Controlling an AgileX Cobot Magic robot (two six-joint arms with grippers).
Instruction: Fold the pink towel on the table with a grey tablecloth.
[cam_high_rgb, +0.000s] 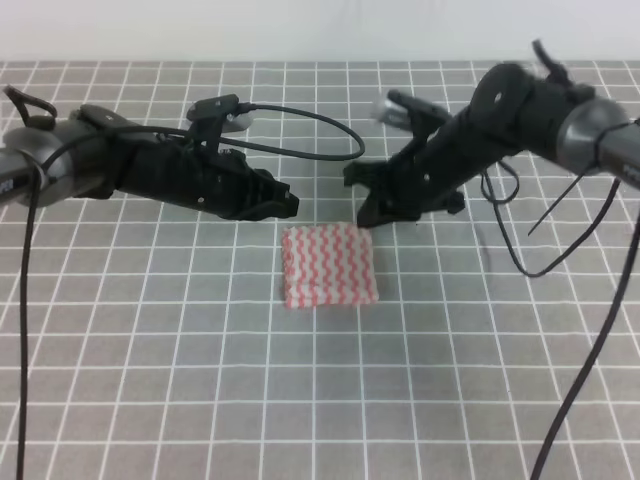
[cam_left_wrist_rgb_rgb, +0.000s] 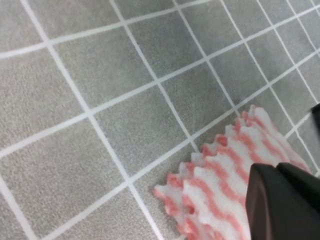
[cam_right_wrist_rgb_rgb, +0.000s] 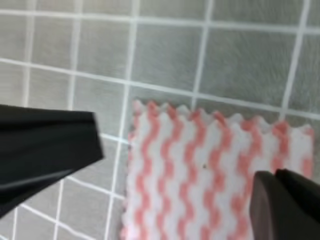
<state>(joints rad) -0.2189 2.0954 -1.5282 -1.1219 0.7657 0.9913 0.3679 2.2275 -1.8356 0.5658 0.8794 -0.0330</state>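
Observation:
The pink towel (cam_high_rgb: 330, 265) lies folded into a small rectangle on the table with a grey tablecloth (cam_high_rgb: 150, 350), near the middle. My left gripper (cam_high_rgb: 288, 205) hovers just behind the towel's far left corner and holds nothing. In the left wrist view both fingers show (cam_left_wrist_rgb_rgb: 285, 205), closed together, over the towel (cam_left_wrist_rgb_rgb: 220, 185). My right gripper (cam_high_rgb: 366, 203) hangs above the far right corner. In the right wrist view its fingers (cam_right_wrist_rgb_rgb: 50, 150) stand together, closed, over the towel (cam_right_wrist_rgb_rgb: 200, 165).
Black cables (cam_high_rgb: 330, 125) loop from both arms over the far part of the table. The gridded cloth (cam_high_rgb: 320, 400) stretches bare in front of the towel and to both sides.

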